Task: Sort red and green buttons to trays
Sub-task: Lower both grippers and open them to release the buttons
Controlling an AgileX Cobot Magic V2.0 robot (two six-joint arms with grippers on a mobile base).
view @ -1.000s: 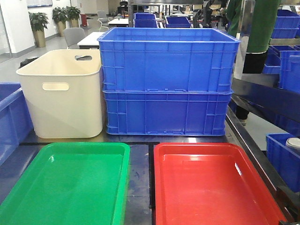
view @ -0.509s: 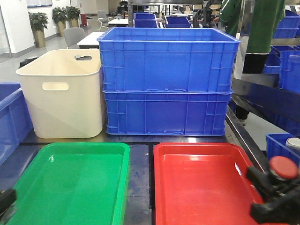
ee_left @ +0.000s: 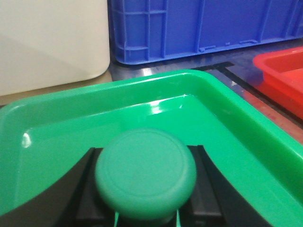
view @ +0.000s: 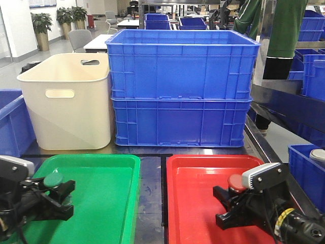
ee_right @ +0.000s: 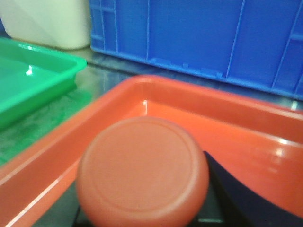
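Green button (view: 53,179) clamped in L pincer (view: 57,189) over green tray (view: 109,213) — red button (view: 236,182) in R pincer (view: 228,201), over red tray (view: 198,203).

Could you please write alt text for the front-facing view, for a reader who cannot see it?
Two robot grippers each hold a push-button over the matching tray: the left gripper holds a green button above the green tray, the right gripper a red button above the red tray. Behind stand a cream tub and two stacked blue bins.
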